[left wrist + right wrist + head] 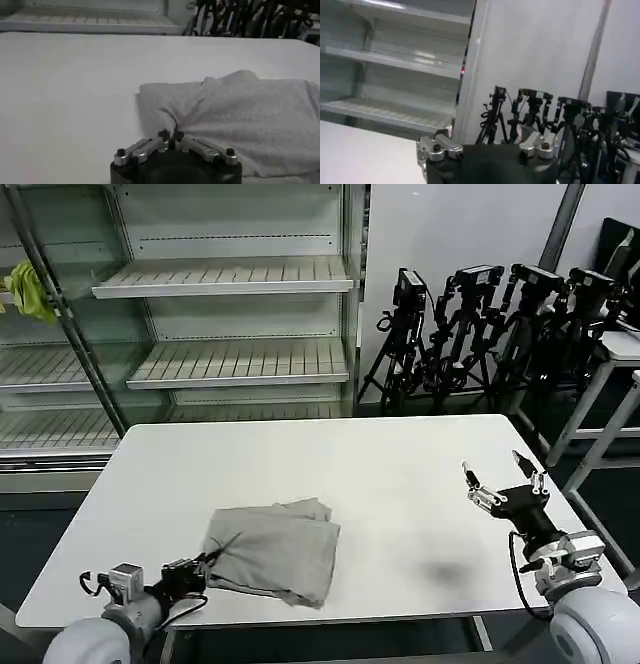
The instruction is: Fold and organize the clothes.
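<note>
Left gripper (212, 561), at the lower left of the head view, has its fingertips pressed together on a pinch of the grey shirt (275, 550); the left wrist view shows cloth puckering into the closed tips (170, 136). The shirt lies folded in a rough rectangle on the white table (400, 474), lower centre of the frame, near the front edge. Right gripper (503, 476), at the right of the frame, hovers above the table with fingers spread, holding nothing and well apart from the shirt.

Risk assessment:
- Pulling on this small pinch may drag the whole stack and undo the fold
- Thin grip may slip, dropping the layer
- Proximity to the table edge may let cloth slide off
</note>
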`<action>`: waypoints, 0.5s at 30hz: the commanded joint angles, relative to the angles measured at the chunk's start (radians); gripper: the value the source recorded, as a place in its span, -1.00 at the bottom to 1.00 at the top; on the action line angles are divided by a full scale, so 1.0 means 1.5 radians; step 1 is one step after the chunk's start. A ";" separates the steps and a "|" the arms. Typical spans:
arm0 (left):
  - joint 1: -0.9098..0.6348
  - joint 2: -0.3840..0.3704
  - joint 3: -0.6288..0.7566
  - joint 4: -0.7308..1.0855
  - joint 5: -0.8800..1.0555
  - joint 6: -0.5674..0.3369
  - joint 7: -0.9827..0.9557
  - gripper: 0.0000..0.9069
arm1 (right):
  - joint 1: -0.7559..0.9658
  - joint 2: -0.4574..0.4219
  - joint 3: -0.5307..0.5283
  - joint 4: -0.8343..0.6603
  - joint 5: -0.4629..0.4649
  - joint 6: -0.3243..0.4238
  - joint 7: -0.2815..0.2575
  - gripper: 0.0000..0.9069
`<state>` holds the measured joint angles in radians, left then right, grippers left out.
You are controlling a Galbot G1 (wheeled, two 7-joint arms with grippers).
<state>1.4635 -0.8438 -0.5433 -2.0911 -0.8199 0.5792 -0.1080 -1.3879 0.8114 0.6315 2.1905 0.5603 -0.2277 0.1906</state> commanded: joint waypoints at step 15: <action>0.078 0.187 -0.382 0.134 -0.050 0.000 -0.020 -0.91 | 0.075 -0.011 -0.034 -0.040 0.026 0.015 -0.007 1.00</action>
<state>1.5492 -0.7087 -0.8719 -1.9680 -0.8791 0.5801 -0.1296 -1.3072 0.7957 0.5897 2.1461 0.5864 -0.2104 0.1808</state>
